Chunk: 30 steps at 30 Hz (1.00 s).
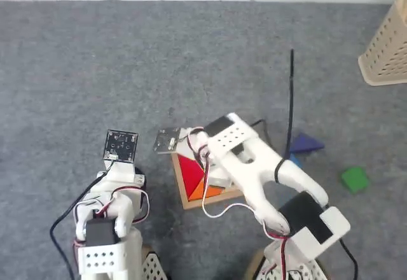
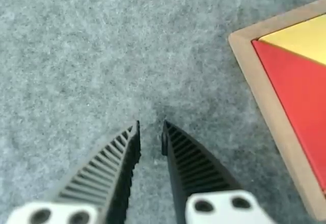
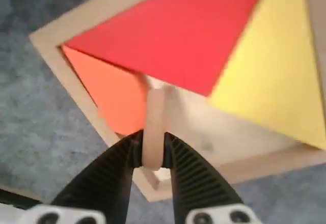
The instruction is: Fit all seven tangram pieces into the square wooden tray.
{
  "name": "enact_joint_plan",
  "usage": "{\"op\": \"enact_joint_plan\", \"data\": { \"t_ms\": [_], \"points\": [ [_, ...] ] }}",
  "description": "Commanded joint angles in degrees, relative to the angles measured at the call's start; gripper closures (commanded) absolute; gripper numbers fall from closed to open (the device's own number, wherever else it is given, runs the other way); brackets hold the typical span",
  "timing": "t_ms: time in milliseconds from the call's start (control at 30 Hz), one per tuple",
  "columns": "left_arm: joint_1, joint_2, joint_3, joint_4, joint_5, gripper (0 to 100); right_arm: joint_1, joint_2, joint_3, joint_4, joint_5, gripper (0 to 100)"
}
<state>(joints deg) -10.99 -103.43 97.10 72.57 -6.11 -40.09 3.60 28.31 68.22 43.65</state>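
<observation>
My right arm (image 1: 254, 173) hides most of the tray (image 1: 179, 179) from above, and the pale piece (image 3: 154, 113) in my right claw (image 3: 152, 137) is blurred.

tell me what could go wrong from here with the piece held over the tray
The right gripper pinches a pale cream flat piece on its edge over the square wooden tray. Released like that, it may lean on the red triangle or the orange triangle instead of lying flat. The grip covers little of the piece, so it could also twist or slip.
</observation>
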Motion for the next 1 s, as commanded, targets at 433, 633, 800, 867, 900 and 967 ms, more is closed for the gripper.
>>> {"op": "enact_joint_plan", "data": {
  "t_ms": [433,633,800,867,900,967],
  "points": [
    [0.09,-1.32,-0.48,0.0,0.44,93,-0.48,-4.18,0.09,-4.97,7.74,99.3],
    [0.09,-1.32,-0.48,0.0,0.44,93,0.4,-4.26,-0.09,-4.88,11.25,99.3],
    [0.09,-1.32,-0.48,0.0,0.44,93,0.48,-4.26,-0.09,-4.88,14.59,99.3],
    [0.09,-1.32,-0.48,0.0,0.44,93,0.48,-4.26,-0.09,-4.88,15.3,99.3],
    [0.09,-1.32,-0.48,0.0,0.44,93,0.48,-4.26,-0.09,-4.88,15.3,99.3],
    [0.09,-1.32,-0.48,0.0,0.44,93,0.48,-4.26,-0.18,-4.88,15.3,99.3]
  ]
}}
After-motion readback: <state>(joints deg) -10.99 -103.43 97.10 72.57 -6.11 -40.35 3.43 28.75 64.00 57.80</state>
